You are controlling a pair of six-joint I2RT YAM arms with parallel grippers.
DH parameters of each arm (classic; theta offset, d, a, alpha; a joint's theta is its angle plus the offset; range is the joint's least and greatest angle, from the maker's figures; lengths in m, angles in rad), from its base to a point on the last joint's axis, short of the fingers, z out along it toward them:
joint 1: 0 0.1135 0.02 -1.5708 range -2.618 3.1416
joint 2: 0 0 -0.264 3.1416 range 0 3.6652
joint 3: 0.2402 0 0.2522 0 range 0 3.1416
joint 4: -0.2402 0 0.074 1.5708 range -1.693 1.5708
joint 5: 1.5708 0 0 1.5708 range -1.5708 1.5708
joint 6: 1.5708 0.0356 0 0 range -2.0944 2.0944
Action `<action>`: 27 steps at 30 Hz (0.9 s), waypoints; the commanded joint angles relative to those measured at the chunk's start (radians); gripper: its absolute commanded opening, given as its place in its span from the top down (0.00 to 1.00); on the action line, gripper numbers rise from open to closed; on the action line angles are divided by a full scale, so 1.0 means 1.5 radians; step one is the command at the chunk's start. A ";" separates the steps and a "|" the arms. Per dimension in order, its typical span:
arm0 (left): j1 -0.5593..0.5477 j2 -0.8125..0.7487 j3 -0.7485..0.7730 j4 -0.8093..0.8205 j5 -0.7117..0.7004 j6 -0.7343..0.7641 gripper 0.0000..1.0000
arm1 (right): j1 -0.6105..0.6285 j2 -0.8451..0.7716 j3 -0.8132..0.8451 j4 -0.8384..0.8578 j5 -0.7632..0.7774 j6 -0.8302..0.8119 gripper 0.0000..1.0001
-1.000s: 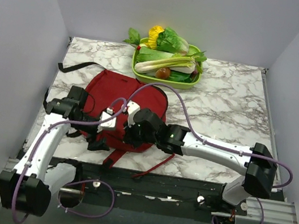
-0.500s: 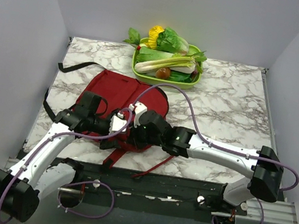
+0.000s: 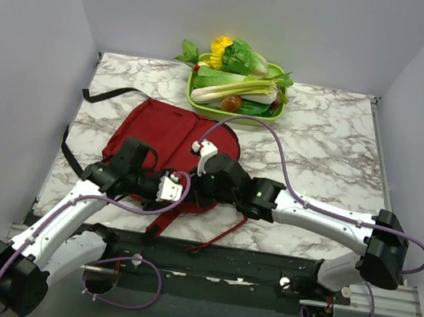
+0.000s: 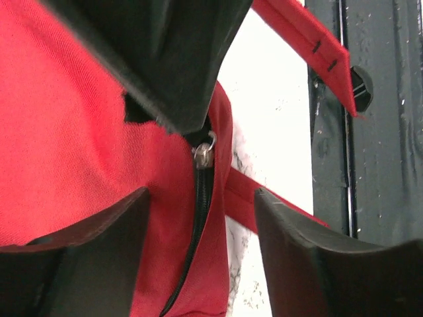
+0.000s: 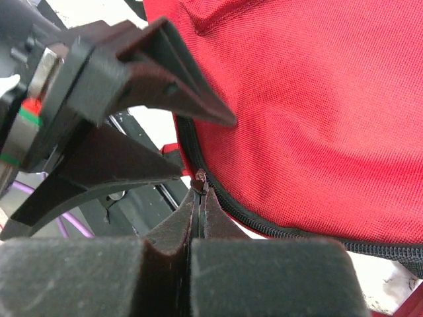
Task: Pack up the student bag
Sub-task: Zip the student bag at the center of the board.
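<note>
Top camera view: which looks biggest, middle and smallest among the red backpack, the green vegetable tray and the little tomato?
1. Red backpack: largest by far, even partly covered by the arms.
2. Green tray: clearly smaller, though it sits farther from the camera.
3. Tomato: smallest, lying in that tray.

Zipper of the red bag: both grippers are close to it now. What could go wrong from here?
1. The right gripper pinches the zipper pull only with its very tips; the pull may slip out.
2. The open left gripper straddles the zipper right beside it; the two could collide.
3. Nothing pins the student bag; its soft fabric may drag along with the pull.
</note>
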 commanded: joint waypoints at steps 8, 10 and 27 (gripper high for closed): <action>-0.096 0.032 0.002 0.085 -0.045 -0.043 0.86 | -0.024 -0.033 -0.024 0.003 0.013 0.012 0.99; -0.096 0.035 0.008 0.075 -0.048 -0.028 0.87 | -0.040 -0.047 -0.033 -0.002 0.016 0.011 0.99; -0.097 0.039 0.040 -0.020 -0.055 0.068 1.00 | -0.211 -0.090 -0.093 -0.033 0.013 -0.081 0.99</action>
